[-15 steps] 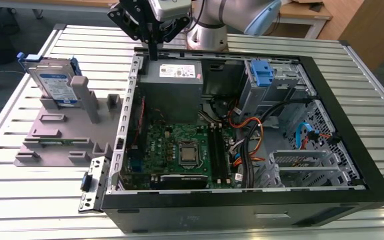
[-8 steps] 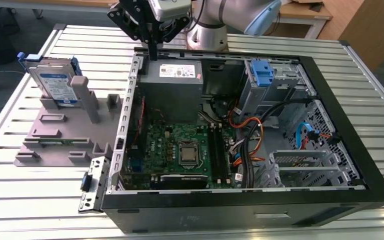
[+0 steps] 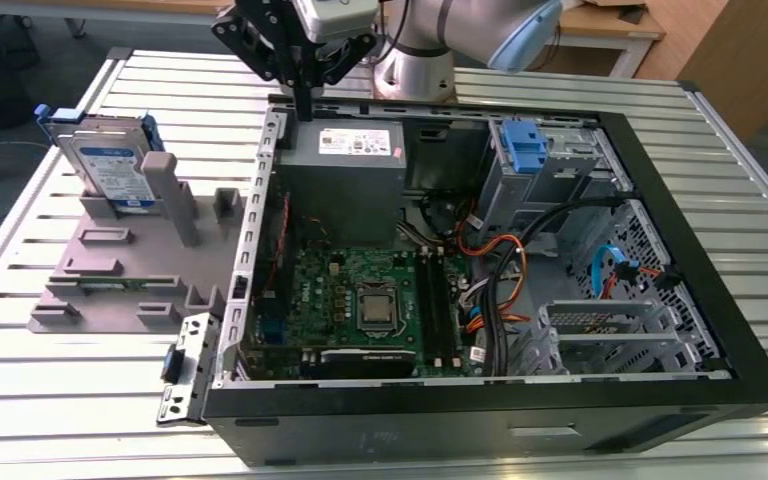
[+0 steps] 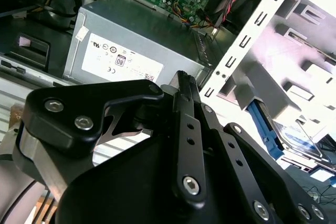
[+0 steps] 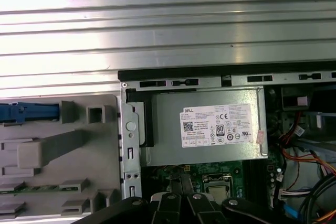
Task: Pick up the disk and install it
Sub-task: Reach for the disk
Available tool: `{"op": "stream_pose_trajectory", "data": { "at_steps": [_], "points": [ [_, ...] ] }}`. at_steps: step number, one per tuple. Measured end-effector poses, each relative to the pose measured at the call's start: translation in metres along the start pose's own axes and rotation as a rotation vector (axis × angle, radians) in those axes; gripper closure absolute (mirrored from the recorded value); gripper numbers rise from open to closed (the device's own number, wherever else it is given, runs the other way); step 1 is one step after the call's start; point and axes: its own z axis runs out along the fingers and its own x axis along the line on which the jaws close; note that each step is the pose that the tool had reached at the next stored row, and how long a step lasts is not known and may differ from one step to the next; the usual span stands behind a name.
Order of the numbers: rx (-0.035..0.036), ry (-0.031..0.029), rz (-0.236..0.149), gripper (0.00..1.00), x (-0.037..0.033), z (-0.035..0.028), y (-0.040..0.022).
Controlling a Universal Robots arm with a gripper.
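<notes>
The disk (image 3: 107,165), silver-grey with a white-and-blue label and blue side rails, stands upright in the grey fixture (image 3: 117,265) at the exterior view's left, outside the computer case. The second wrist view shows the disk (image 4: 294,142) to one side, and the first wrist view shows its blue rail (image 5: 26,113) edge-on. My gripper (image 3: 305,110) hangs at the back edge of the open case, just above the power-supply box (image 3: 344,150). Its fingers (image 4: 184,85) stand shut together with nothing between them. It is well apart from the disk.
The open black computer case (image 3: 491,405) lies on the slatted metal table, holding the motherboard (image 3: 357,300), cables and a blue plastic clip (image 3: 524,150) in the drive bay at the back right. The fixture's grey posts (image 3: 184,205) stand between disk and case.
</notes>
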Motion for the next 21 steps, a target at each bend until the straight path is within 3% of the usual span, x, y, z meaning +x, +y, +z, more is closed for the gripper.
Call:
{"op": "stream_pose_trajectory", "data": {
  "at_steps": [7,21],
  "points": [
    [0.0000,-0.0001,0.000,0.89,0.0093,-0.0001,-0.0007],
    [0.0000,-0.0001,0.000,0.89,0.0183,0.0003,-0.0014]
  ]
}}
